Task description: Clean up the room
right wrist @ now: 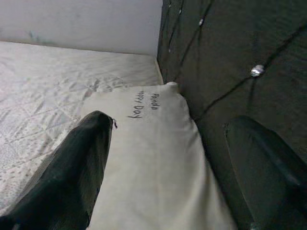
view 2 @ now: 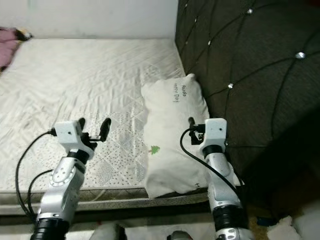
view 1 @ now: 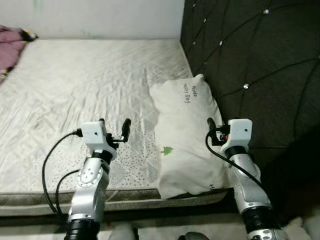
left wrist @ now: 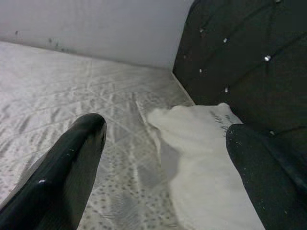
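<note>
**White pillow at the headboard, both grippers raised and empty**

White pillow [view 1: 186,135]: lies lengthwise on the bed's right side, its long edge against the dark tufted headboard [view 1: 260,65]. Handwritten lettering near its far end, a small green tree mark near its left edge; the near end reaches the mattress edge.

Mattress [view 1: 80,90]: pale quilted cover, bare across its middle. White wall behind.

Pink cloth [view 1: 11,47]: bunched at the far left corner of the bed.

Left gripper [view 1: 114,129]: held above the near part of the mattress, just left of the pillow, fingers spread, holding nothing.

Right gripper [right wrist: 168,167]: above the pillow's near right part, beside the headboard, fingers spread wide, holding nothing.

Black cables [view 1: 50,165]: loop along both silver arms.
</note>
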`<state>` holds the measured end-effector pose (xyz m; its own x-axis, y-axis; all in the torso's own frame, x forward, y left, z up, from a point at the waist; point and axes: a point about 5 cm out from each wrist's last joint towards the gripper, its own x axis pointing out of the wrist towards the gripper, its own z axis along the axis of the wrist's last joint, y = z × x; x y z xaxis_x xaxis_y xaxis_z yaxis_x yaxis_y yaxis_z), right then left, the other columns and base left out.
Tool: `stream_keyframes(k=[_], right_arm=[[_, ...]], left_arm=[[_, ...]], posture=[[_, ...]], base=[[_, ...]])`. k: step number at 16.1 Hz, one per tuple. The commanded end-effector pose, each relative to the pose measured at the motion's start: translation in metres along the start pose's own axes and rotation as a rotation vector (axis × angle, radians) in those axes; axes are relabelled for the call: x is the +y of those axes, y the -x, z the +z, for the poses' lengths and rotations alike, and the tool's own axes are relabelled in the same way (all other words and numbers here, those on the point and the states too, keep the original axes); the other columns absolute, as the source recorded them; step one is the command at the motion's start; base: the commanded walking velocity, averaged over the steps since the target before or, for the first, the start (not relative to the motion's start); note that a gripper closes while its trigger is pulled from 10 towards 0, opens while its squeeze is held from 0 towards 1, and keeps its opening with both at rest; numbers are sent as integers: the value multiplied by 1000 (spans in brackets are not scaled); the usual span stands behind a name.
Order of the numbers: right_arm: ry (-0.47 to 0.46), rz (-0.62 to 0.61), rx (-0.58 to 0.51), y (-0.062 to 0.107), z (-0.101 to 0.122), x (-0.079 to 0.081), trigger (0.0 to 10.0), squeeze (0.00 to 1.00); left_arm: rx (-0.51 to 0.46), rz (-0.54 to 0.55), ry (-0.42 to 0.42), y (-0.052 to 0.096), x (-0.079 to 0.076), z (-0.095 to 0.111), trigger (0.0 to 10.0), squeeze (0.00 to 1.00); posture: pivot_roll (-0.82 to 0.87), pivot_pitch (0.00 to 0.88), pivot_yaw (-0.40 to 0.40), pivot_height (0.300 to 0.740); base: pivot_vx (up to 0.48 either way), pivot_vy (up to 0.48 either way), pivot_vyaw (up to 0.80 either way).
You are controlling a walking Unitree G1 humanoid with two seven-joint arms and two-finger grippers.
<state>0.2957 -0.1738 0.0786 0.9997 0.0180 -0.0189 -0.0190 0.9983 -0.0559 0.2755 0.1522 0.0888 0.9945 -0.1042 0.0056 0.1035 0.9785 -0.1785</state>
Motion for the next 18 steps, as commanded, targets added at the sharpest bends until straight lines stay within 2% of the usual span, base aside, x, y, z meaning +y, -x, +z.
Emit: stream_keyframes(k=[1,7,8,13,18], right_arm=[[0,18,11,0,-2,6,10000,0],[12,31,17,-2,-3,7,10000,0],[13,32,17,-2,-3,6,10000,0],[16,39,19,-4,-4,7,10000,0],[30,54,3,-9,0,9,10000,0]], left_arm=[[5,18,1,1,5,0,10000,0],[-3,26,-20,0,4,0,10000,0],[4,11,21,0,3,-2,10000,0],[-2,15,38,-3,1,-1,10000,0],[-20,31,15,-6,5,4,10000,0]], posture=[[40,0,-8,740],[40,0,-17,740],[38,0,-18,740],[34,0,-16,740],[38,0,-15,740]], base=[[0,480,0],[0,480,0],[0,480,0],[0,480,0],[0,480,0]])
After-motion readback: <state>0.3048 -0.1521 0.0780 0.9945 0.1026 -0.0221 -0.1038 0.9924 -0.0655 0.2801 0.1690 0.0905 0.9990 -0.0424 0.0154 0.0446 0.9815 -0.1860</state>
